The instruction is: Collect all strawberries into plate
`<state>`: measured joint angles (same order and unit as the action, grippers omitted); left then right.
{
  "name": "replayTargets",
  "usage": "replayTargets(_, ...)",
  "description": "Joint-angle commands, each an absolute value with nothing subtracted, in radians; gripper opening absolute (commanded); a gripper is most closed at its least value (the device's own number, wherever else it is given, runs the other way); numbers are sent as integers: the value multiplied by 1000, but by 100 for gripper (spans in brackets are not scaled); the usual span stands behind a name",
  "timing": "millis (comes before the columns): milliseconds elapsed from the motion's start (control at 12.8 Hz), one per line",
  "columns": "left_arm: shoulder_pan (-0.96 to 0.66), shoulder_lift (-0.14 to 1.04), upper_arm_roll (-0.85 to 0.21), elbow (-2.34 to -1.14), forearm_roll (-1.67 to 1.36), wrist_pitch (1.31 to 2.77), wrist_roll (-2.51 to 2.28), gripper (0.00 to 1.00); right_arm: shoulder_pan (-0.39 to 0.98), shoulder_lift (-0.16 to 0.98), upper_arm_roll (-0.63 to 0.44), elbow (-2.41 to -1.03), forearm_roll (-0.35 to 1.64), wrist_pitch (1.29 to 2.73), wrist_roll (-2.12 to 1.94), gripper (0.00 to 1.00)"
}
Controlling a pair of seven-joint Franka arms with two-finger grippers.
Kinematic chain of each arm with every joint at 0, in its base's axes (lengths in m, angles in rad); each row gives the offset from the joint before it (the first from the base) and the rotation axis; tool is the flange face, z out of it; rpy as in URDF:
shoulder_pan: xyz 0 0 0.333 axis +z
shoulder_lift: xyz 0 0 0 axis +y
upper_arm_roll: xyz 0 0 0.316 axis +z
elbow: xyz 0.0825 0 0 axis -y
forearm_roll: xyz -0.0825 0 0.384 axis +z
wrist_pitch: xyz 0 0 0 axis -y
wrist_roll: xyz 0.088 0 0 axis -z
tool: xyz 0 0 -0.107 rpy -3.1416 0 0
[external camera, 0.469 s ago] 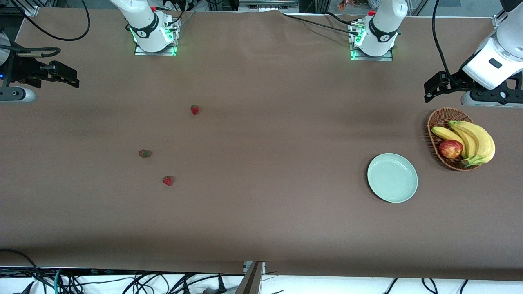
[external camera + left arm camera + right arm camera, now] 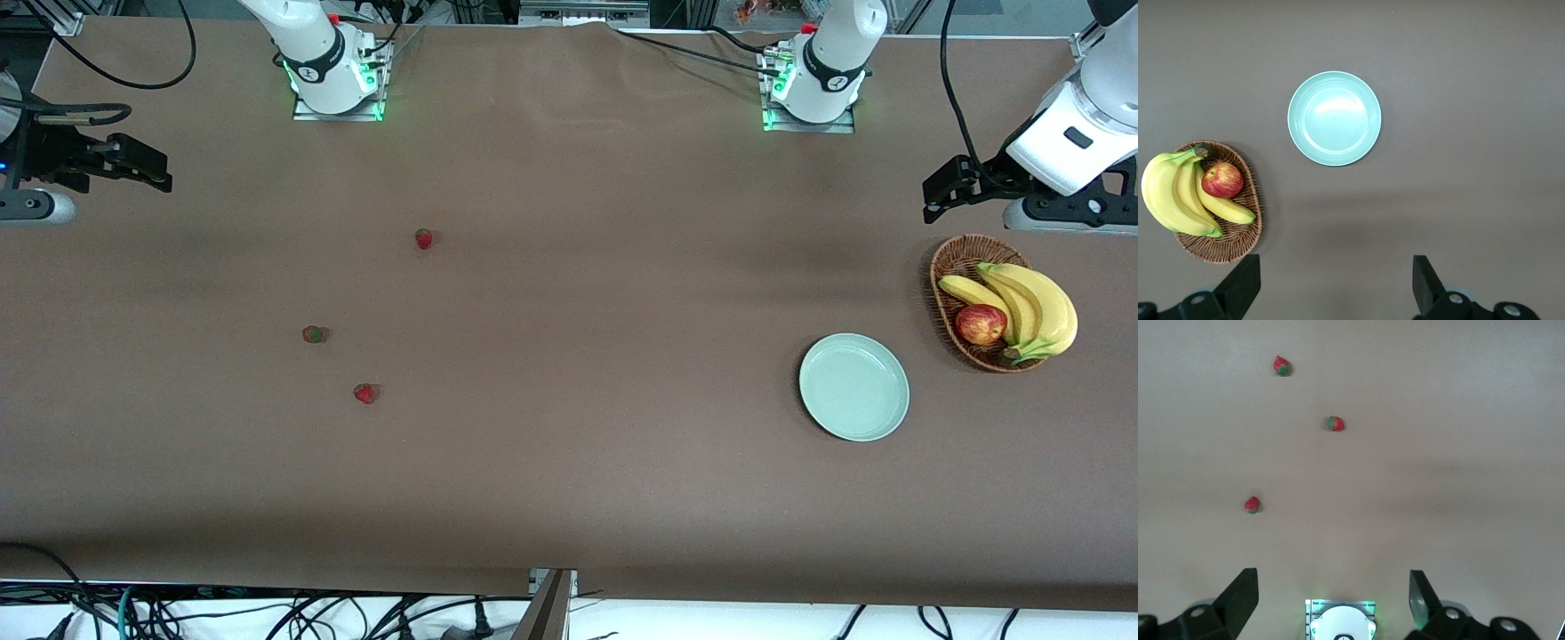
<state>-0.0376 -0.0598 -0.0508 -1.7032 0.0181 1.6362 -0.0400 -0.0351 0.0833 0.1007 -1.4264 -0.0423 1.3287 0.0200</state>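
Nothing has moved: three strawberries [image 2: 424,238] apparently unshifted, plate [image 2: 853,387] bare, left gripper [image 2: 1335,287] and right gripper [image 2: 1331,603] waiting, fingers wide

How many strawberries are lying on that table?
3, all on the table toward the right arm's end: one farthest from the front camera, one midway, one nearest. None looks hidden.

A brown matte sheet covers the desk [image 2: 569,498] edge to edge, faintly creased and evenly lit from above. Black cables [image 2: 267,613] tangle along a white strip at the edge nearest the front camera. Aluminium framing [image 2: 53,18] stands at one corner.
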Motion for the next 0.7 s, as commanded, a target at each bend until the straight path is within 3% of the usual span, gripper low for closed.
replayTargets(0,-38,-48,-48,-1672,-11,1615,-46,100,-43,98,100,-1404,-25,1327,5,100)
replayTargets(626,-34,-46,-46,-1672,-11,1617,-43,100,-34,100,103,-1405,-35,1342,18,100)
